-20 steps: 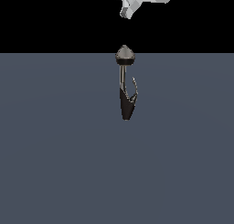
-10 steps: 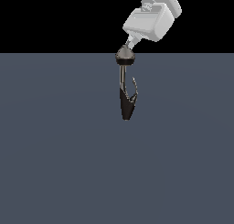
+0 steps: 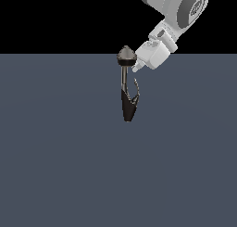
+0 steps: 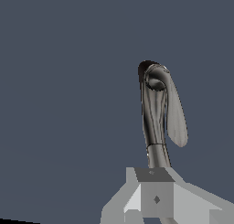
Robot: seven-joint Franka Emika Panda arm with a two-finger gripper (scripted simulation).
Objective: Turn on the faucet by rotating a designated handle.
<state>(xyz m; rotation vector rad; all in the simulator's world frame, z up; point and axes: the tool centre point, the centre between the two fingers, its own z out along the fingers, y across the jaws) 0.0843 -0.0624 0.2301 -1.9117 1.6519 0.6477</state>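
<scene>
Faucet (image 3: 127,89): we find it upright on the grey floor, 1 fixture, cone cap uppermost.
Handle (image 3: 135,89): thin hooked sliver on the exterior view's right of the stem, long axis near vertical.
Gripper (image 3: 137,66): beside the cap; we cannot tell whether its fingers are spread or closed.
Bearing: the handle lies just below the gripper.

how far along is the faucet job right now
Done: the hand has reached the faucet, sitting beside its grey cap on the exterior view's right. In hand: lining up; nothing looks gripped, and whether the fingers are open is unclear. Left: the thin handle lower down looks untouched and must be rotated.
</scene>
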